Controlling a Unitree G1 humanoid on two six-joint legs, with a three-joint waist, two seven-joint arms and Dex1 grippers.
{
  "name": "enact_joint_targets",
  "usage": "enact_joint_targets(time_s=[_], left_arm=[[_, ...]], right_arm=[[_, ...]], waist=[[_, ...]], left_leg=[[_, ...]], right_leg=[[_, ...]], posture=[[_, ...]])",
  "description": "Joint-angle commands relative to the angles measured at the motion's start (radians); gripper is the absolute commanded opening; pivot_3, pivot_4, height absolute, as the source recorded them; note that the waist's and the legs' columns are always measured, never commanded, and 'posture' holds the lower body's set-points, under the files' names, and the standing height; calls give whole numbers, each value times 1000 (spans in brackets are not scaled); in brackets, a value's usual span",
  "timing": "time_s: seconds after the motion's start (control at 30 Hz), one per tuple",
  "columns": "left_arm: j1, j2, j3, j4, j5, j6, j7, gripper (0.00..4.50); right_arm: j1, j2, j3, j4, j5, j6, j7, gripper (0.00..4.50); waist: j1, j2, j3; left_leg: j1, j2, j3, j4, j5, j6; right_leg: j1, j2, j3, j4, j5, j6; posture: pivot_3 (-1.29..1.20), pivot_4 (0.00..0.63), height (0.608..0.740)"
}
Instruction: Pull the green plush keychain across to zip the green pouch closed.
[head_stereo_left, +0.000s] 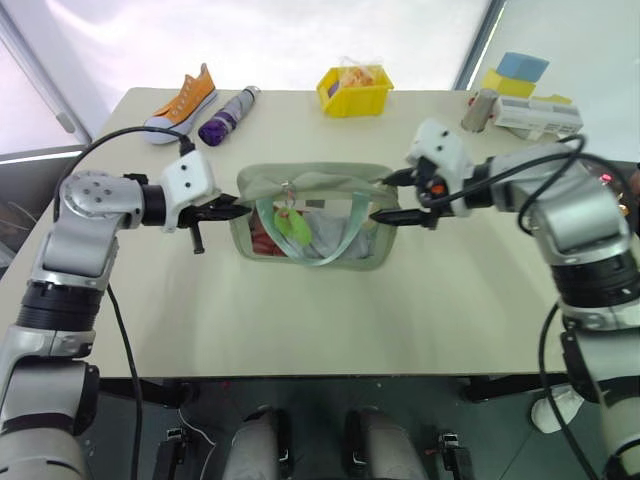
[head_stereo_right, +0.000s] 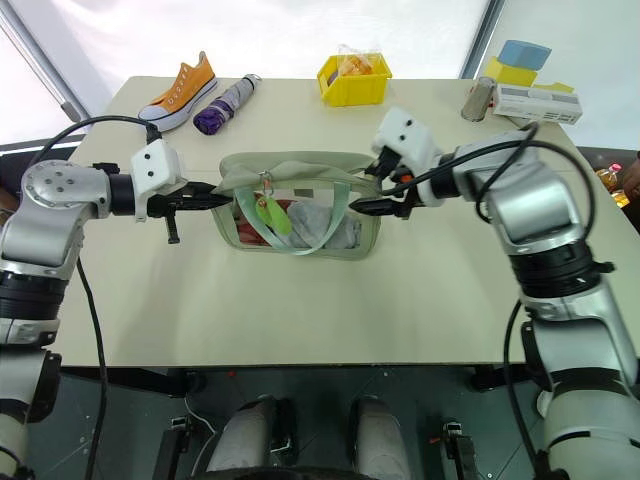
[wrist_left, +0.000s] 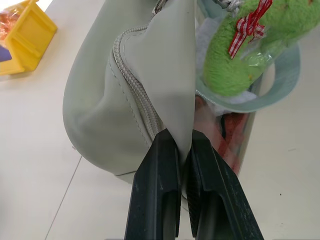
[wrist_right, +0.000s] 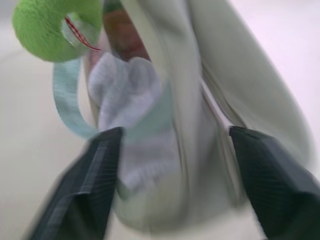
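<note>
From the left eye view, the green pouch (head_stereo_left: 312, 215) sits mid-bench (head_stereo_left: 330, 310), mouth gaping at the top. The left end effector (head_stereo_left: 232, 210) is at the pouch's left end, the right end effector (head_stereo_left: 385, 216) at its right end. The green plush keychain (head_stereo_left: 292, 222) dangles over the clear window, left of centre, so the zip is not yet drawn across. Behind stand a yellow bin (head_stereo_left: 354, 92), an orange sneaker (head_stereo_left: 182, 102) and a purple umbrella (head_stereo_left: 228, 114).

The right eye view tells the same story: both arms bracket the pouch, the keychain hanging between them.

Left wrist view now: the black fingers (wrist_left: 155, 192) are squeezed tight on a fold of the pouch's end fabric, right beside the zipper teeth. That is the anchor.

Right wrist view: the fingers (wrist_right: 87, 187) stand wide apart, holding nothing, with the pouch's end between them and the plush well beyond.

The risks from here: that pinch is only a thin fold, and a firm tug on the plush could slip it free, dragging the whole pouch along the bench. The soft plush may also squash or swing away as the wide fingers reach for it.
</note>
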Motion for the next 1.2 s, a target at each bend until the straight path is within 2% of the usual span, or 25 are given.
enact_joint_targets(time_s=[0.03,0.13,0.27,0.4,0.53,0.63,0.8,0.9,1.2], left_arm=[[22,20,25,-57,-13,15,14,0],[38,23,31,-78,-17,32,28,0],[34,17,29,-82,-11,28,53,0],[30,19,29,-95,-13,37,62,0],[35,19,32,-104,-17,45,68,0],[42,16,32,-114,-17,47,78,0],[43,15,31,-118,-20,47,84,0],[42,16,32,-110,-19,42,85,0],[43,11,24,-110,-14,30,91,0]], right_arm=[[-53,-16,-119,-133,127,173,-8,3421],[-38,97,-184,-279,270,369,-77,3421],[25,277,-154,-372,294,465,-238,3421],[58,376,-119,-334,247,461,-386,3421],[59,399,-89,-295,227,430,-461,3421],[38,518,-135,-269,267,467,-520,3421],[9,638,-178,-276,323,548,-569,3421],[1,657,-186,-271,336,578,-591,3421],[40,586,-65,-219,266,495,-648,3421]], waist=[[-1,0,0],[-7,0,0],[-4,0,-1],[1,0,0],[-1,0,0],[-5,0,0],[-4,0,0],[-2,0,0],[-5,0,0]], left_leg=[[0,0,0,0,0,0],[1,1,0,-1,0,0],[1,1,-1,0,0,0],[-1,0,-1,0,0,0],[-1,-1,-1,0,0,0],[0,-1,-1,0,0,0],[-1,-1,-1,0,0,0],[-1,-1,-1,0,0,0],[-1,-1,-1,-1,0,0]], right_leg=[[0,0,0,0,0,0],[0,1,0,0,0,0],[1,1,0,0,0,0],[0,-1,0,0,0,0],[0,0,0,0,0,0],[0,1,0,0,0,0],[0,1,0,0,0,0],[0,1,0,0,0,0],[0,1,0,0,0,0]], posture=[[0,150,740],[0,150,740],[0,150,740],[0,150,740],[0,150,740],[0,150,740],[0,150,740],[0,150,740],[0,150,740]])
